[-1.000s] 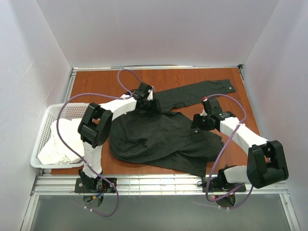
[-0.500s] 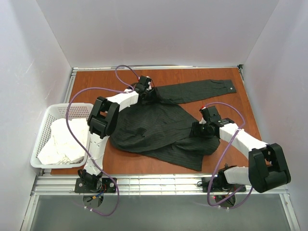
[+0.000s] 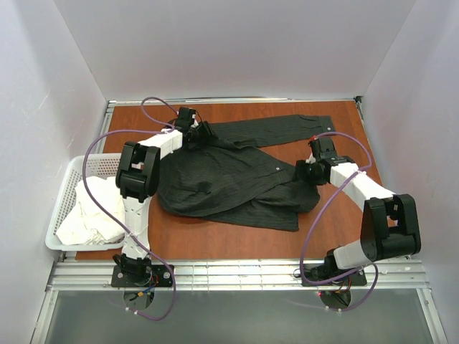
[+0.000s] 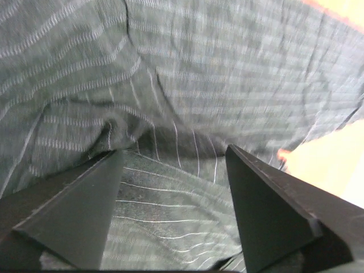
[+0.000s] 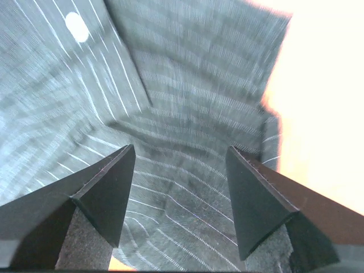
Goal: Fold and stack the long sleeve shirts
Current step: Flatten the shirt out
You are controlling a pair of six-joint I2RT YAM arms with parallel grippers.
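Shirt (image 3: 229, 179): dark and pinstriped, spread across the bench (image 3: 337, 229), one sleeve stretched along the far side
Left fingers (image 4: 79, 216): standing apart, rumpled cloth between them, at the shirt's far left corner
Right fingers (image 5: 105, 190): standing apart over cloth at the shirt's right edge

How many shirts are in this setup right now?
1: the dark pinstriped shirt lies spread across the table. The white cloth bundled in the basket at the left might be more clothing, but I cannot tell.
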